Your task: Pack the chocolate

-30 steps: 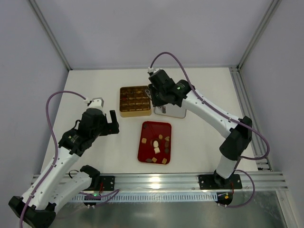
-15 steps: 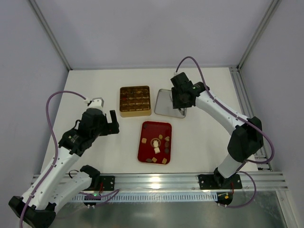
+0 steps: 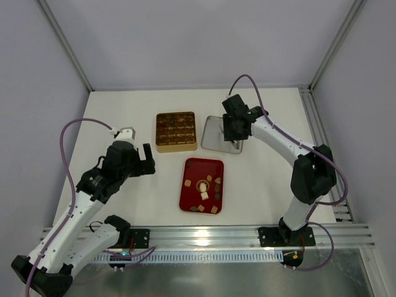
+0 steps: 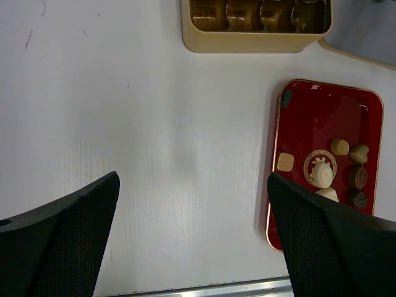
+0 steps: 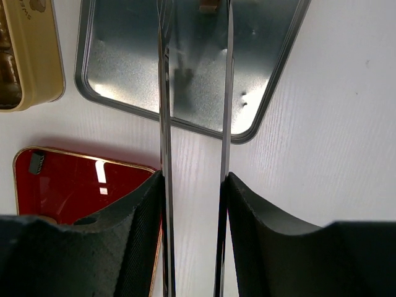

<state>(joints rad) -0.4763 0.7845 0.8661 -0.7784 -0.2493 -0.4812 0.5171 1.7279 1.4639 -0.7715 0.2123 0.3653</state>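
White table (image 3: 124, 111) between grey walls; left pincer (image 4: 192, 247) gapes wide; right pincer (image 5: 193, 111) slightly parted over silver lid (image 5: 260, 80).

Chocolate (image 4: 322, 173) in red tray (image 4: 303, 124)

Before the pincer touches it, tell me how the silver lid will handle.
The silver lid looks like thin sheet metal, so probably light and stiff. Its glossy surface may slip. Lying flat on the table, its low rim likely gives little to grab, and a push would probably slide it.
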